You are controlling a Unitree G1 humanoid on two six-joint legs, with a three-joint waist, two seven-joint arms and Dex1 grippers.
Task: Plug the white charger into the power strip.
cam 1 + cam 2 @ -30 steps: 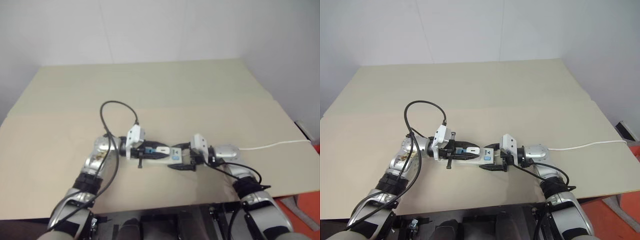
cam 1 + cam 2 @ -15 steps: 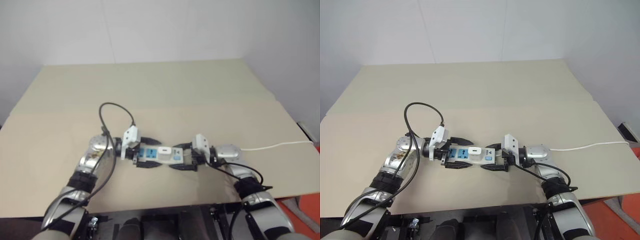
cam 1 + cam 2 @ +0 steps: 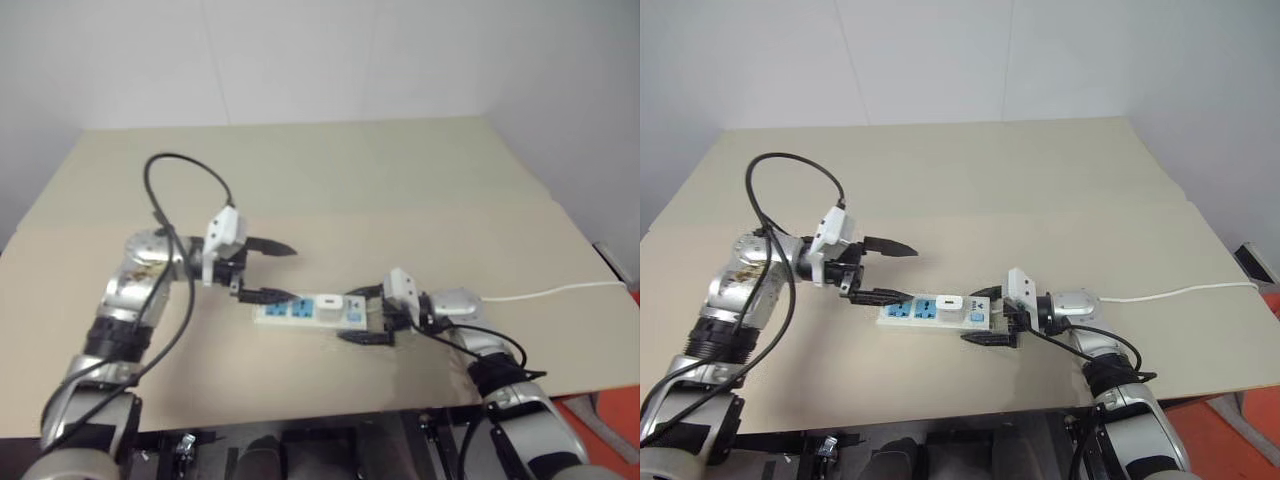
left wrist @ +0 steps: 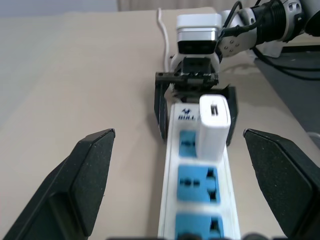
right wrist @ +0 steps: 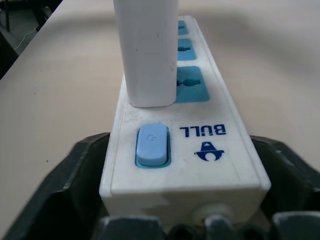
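The white charger [image 4: 215, 124] stands upright in a socket of the power strip [image 3: 935, 313], the one next to the small blue end button [image 5: 152, 145] — seated flush against the strip's face as far as the right wrist view shows, so the plugging step looks done.

Left gripper [image 3: 886, 271]: jaws wide apart, holding nothing, raised off the table to the left of the strip's free end and clear of it. One black finger points out over the table; the other reaches toward the strip's left tip. Judged from this, it has no reason to grip anything, since the charger stands on its own.

Right gripper [image 3: 985, 316]: jaws apart, one finger on the near side and one on the far side of the strip's button end. In its wrist view the black fingers [image 5: 80, 175] flank the white casing closely; whether they press it I cannot tell. That straddle reads as a brace — it keeps the bar from sliding along the table while a plug is pushed in.

Outward: the strip lies flat near the front edge of the tan table [image 3: 330, 180], lengthwise left to right, two blue sockets [image 4: 192, 183] unused. Its thin white cord [image 3: 545, 292] trails off to the right edge.
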